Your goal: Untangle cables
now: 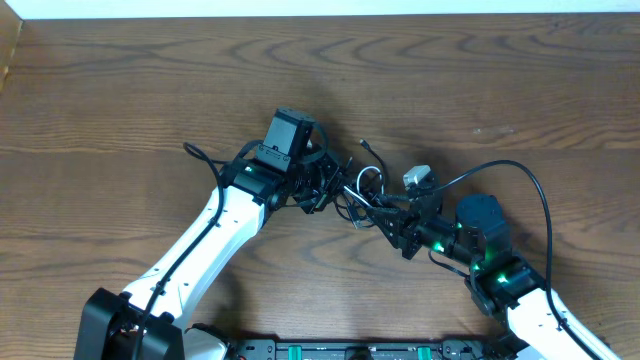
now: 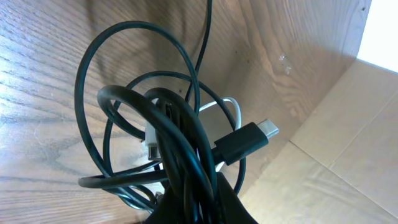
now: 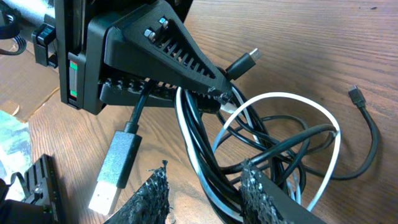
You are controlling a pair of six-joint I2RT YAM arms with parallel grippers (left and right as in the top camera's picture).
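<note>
The cables form one knotted bundle near the middle of the surface; the left tool is clamped on its black strands, and the right tool stands apart with black and white strands between its fingers (not yet pinched). Judged light, limp and springy, with rigid plugs that snag: grasp the white cord mid-loop, clear of plugs.

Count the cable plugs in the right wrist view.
3. One black plug at top centre, above the tangle; grey plug at lower left; small black plug at far right. Others may be hidden in the tangle.
</note>
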